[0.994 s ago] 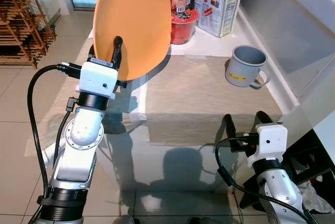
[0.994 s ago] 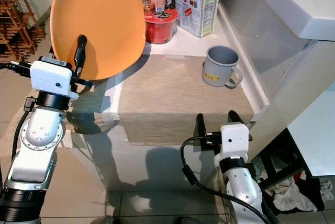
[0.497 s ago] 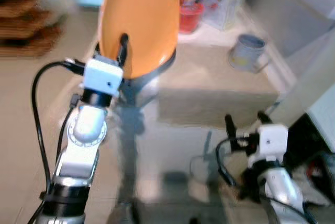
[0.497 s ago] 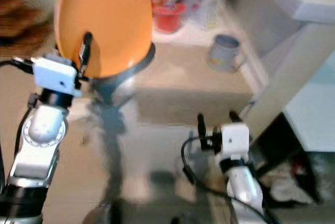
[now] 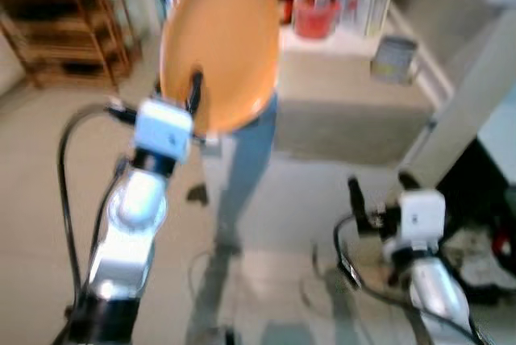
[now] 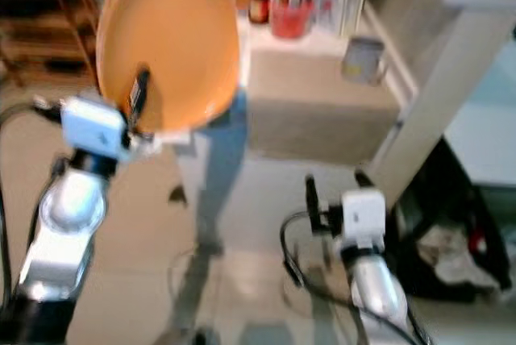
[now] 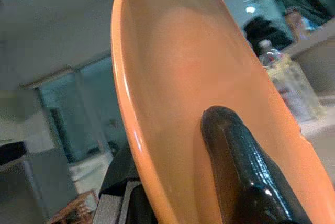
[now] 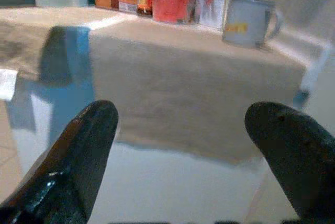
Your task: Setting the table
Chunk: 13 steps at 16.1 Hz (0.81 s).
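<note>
Against the frames from a second ago, my head cameras have pulled back and gone soft: the grey placemat (image 5: pixel 355 111) that sat right under my view now lies further up the picture, with more floor between me and it, so I read this as the robot stepping away from the table or swinging its body, not as anything on the table moving. The orange plate (image 5: pixel 222 43) is held up on edge by my left gripper (image 5: pixel 193 91), to the left of the placemat and above the floor, with one black finger (image 7: pixel 246 182) lying across its inner face in the left wrist view, so that claw is clamped on the plate rim. My right gripper (image 6: pixel 334 192) hangs low, in front of the placemat's near edge, its two fingers spread wide and holding nothing (the right wrist view looks straight between them at the mat). The grey mug (image 8: pixel 248 20) stands at the far right corner of the placemat, with a red tub (image 8: pixel 170 4) and boxes just behind the mat. For the task, I judge the plate is not yet set down and I am now further from its place. The blur hides a lot: I cannot tell the labels on the boxes, the plate's top edge is cut off, and the second left finger behind the plate is out of sight.
</note>
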Motion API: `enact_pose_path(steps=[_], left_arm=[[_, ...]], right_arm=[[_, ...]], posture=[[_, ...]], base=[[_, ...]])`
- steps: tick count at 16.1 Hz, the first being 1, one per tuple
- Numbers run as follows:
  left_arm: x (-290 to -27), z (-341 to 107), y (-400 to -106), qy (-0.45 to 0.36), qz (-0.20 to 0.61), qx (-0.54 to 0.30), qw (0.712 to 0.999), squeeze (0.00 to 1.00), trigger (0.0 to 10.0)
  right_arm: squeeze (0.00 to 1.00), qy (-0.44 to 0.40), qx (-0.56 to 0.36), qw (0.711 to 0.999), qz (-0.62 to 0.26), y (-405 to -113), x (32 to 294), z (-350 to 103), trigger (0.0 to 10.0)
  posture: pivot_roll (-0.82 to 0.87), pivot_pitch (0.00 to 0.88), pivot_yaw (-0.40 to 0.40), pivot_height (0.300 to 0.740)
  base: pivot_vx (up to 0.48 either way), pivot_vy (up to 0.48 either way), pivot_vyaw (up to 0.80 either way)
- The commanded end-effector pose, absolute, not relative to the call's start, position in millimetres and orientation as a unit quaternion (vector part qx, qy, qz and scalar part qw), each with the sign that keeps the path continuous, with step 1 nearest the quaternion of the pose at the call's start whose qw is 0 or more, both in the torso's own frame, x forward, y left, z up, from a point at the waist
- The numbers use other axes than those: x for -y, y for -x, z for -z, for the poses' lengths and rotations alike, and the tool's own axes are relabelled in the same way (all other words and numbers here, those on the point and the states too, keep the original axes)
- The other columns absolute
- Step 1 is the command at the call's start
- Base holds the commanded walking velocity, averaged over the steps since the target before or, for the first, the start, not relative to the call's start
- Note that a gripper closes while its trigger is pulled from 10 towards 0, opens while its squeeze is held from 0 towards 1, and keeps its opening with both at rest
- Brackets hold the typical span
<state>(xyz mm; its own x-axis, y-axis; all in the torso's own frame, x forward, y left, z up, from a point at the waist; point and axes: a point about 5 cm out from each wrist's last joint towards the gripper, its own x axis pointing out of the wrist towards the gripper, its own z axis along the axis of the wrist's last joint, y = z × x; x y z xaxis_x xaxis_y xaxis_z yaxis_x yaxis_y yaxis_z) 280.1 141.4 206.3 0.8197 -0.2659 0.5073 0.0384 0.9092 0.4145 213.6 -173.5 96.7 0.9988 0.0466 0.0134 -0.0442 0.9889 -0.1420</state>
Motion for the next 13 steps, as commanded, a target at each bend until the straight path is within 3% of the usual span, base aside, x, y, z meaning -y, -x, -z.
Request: enact_pose_path(steps=[1,8,13], left_arm=[[-138,-218,-278,-0.189,0.088,0.312,0.927,0.0,0.0],[-146,-186,-288,-0.101,0.065,0.189,0.975,0.0,0.0],[-145,-176,-290,-0.069,0.064,0.155,0.983,0.0,0.0]], right_arm=[[0.0,0.064,0.016,0.998,-0.023,-217,173,-101,10.0],[0.0,0.059,0.026,0.998,-0.026,-227,168,-109,10.0],[0.0,0.058,0.024,0.998,-0.028,-228,169,-107,10.0]], posture=[[-0.01,0.026,-0.018,0.74],[-0.01,0.028,-0.02,0.74],[0.0,0.02,-0.022,0.74]], base=[[0.0,-0.304,0.0],[0.0,-0.46,0.0],[0.145,-0.416,0.0]])
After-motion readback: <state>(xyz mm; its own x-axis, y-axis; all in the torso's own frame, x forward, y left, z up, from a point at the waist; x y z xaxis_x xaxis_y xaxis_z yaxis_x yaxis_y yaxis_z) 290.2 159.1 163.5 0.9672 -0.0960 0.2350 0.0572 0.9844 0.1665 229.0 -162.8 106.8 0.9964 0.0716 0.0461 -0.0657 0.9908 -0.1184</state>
